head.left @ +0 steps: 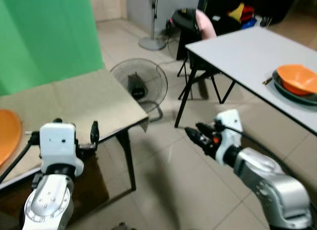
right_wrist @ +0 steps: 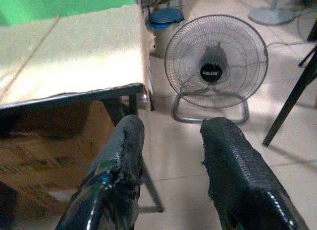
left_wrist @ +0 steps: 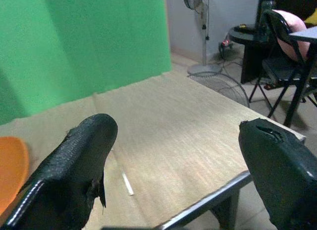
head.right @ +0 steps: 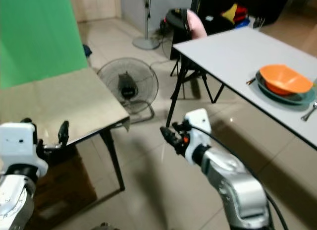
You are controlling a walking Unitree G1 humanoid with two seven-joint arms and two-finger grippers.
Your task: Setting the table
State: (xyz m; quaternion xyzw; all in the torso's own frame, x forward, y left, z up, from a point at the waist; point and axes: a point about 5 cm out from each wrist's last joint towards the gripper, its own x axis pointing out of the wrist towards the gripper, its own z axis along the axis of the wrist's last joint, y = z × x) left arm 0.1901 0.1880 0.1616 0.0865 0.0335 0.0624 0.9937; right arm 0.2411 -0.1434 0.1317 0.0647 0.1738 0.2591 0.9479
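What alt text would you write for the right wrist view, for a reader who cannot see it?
Two long black fingers of the right gripper, empty and apart, point over a tiled floor toward a round wire-caged floor fan. Beside it stands a beige-topped table with a dark metal frame, a brown cardboard box beneath it.

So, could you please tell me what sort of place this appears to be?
Probably a staged test room rather than a lived-in home: a green backdrop behind a wooden table, a floor fan on tiles, and a white table set with an orange bowl.
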